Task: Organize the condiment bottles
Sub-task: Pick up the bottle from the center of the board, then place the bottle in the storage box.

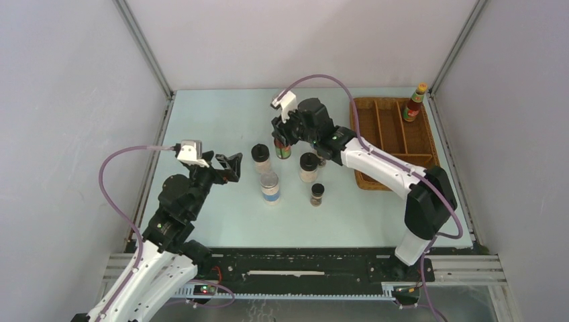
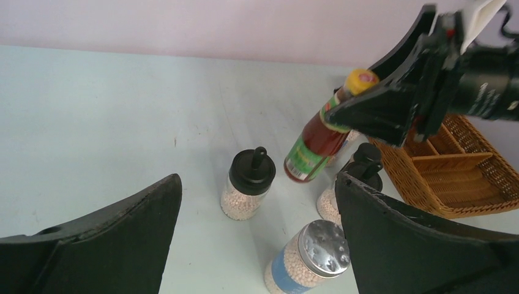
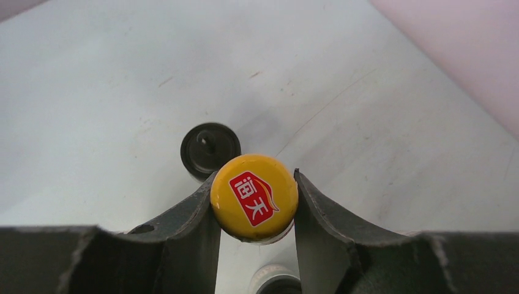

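The right end effector (image 3: 255,184) is closed on the cap of 1 red sauce bottle (image 2: 315,144), which is tilted over the desk (image 2: 122,110). With so small a hold, it may slip or hit the black-lidded jar (image 2: 248,184) beside it. The left end effector (image 1: 233,166) is wide open and empty.

The red glass sauce bottle (image 2: 315,139) at centre carries a green label and a yellow-orange cap (image 3: 254,197) printed with a red patch and white characters. Nearer, the silver-lidded clear jar (image 1: 270,186) has a blue band, and the woven wicker tray (image 1: 392,131) at far right is brown.
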Action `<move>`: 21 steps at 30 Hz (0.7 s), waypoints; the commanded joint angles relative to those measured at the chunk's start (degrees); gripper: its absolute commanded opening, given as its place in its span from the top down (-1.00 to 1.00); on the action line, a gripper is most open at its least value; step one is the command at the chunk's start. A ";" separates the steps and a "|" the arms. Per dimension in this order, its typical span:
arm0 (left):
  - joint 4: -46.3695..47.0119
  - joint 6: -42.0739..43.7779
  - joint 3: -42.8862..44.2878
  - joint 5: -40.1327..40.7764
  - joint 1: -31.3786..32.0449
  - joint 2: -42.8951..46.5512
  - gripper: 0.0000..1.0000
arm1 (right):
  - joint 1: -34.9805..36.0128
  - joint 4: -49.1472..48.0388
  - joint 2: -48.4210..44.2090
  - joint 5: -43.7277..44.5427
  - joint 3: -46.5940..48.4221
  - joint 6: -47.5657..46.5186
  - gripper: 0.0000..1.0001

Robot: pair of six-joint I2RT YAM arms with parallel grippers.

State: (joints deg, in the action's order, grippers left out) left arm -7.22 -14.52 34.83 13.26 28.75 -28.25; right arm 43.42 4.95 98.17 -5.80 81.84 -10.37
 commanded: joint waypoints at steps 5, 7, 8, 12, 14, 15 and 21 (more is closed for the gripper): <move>-0.15 -0.19 3.29 -0.58 0.25 -0.31 -1.00 | -2.24 -2.53 -9.44 1.12 7.68 -1.85 1.00; -0.24 -0.31 3.52 -0.63 0.25 -0.29 -1.00 | -2.69 -2.20 -10.61 1.50 7.95 -2.19 1.00; -0.37 -0.33 3.64 -0.67 0.25 -0.23 -1.00 | -2.91 -2.08 -11.11 1.93 8.10 -2.46 1.00; -0.72 -0.33 3.97 -0.85 0.25 -0.16 -1.00 | -4.33 -1.73 -13.83 3.25 7.97 -3.07 1.00; -0.85 -0.33 3.95 -0.81 0.25 0.06 -1.00 | -5.56 -1.78 -15.68 3.83 7.52 -3.03 1.00; -0.86 -0.26 3.90 -0.85 0.25 0.08 -1.00 | -6.39 -1.75 -16.55 4.19 7.21 -2.99 1.00; -0.81 -0.15 3.80 -0.95 0.25 -0.09 -1.00 | -10.80 -1.92 -21.70 5.76 4.53 -2.34 1.00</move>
State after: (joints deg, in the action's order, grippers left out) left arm -8.27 -14.74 34.94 13.21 28.75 -28.45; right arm 35.20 10.37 83.50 -2.42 85.21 -11.68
